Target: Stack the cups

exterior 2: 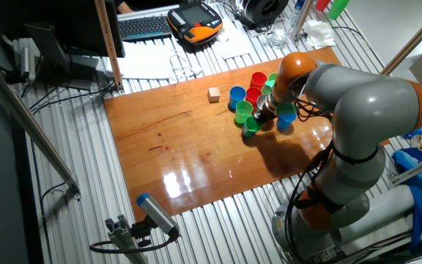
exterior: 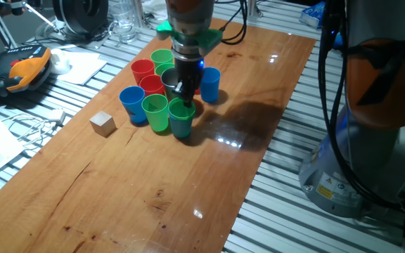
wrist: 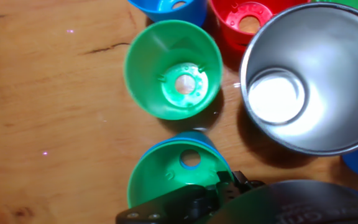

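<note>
The cups stand upright in a tight cluster on the wooden bench (exterior: 209, 176), nearer its far end than its near one and about midway between the long edge on the robot's base side and the opposite one. At the cluster's near corner is a green cup (exterior: 182, 117) with a blue rim showing round its outside in the hand view, so it appears to sit nested in a blue one; the gripper (exterior: 183, 90) is directly over it, its dark finger (wrist: 185, 202) reaching down at the rim, and the pincer is pinching the wall. Just beside that cup, toward the bench's other long edge, stands a second green cup (exterior: 156, 112), mouth up with its moulded bottom in plain sight from the hand view. Behind the two is the shiny steel cup (wrist: 309, 78), wider than the rest, partly hidden by the gripper in one fixed view. A blue cup (exterior: 132, 104) stands at the cluster's outer side, two red cups (exterior: 143, 71) behind it, another green cup (exterior: 162, 59) at the far side, and a further blue cup (exterior: 209, 84) on the side toward the robot's base. The small wooden cube (exterior: 103, 124) sits apart from the cluster, near the long edge away from the base. The arm (exterior 2: 357, 103) arches over the bench from its base beside the long edge
</note>
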Controlling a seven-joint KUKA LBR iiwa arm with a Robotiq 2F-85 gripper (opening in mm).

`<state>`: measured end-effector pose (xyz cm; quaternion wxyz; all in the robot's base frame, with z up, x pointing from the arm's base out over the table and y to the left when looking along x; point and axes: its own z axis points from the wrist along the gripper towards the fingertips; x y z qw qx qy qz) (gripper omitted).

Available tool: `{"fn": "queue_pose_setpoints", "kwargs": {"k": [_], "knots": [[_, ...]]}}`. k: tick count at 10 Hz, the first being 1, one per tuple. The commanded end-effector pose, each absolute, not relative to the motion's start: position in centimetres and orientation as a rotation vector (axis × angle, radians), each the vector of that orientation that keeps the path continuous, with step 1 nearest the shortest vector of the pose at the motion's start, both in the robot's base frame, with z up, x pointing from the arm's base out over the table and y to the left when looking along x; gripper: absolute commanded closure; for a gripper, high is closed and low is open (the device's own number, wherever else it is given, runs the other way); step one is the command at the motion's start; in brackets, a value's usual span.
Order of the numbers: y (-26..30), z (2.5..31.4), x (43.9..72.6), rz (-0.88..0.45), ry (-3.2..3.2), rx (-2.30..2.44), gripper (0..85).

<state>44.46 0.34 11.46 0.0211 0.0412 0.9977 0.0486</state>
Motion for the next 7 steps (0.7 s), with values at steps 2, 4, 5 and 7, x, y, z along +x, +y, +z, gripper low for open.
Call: {"fn": "queue_pose_setpoints", "kwargs": {"k": [2, 4, 5, 7], "knots": [[1.1, 12.8, 44.6, 0.156, 3.103, 0.168, 85.0], [1.4, 14.5, 45.3, 0.184, 3.117, 0.216, 85.0], [1.5, 15.6, 45.5, 0.177, 3.117, 0.245, 85.0], [1.2, 17.8, 45.8, 0.200, 3.126, 0.295, 85.0]]}}
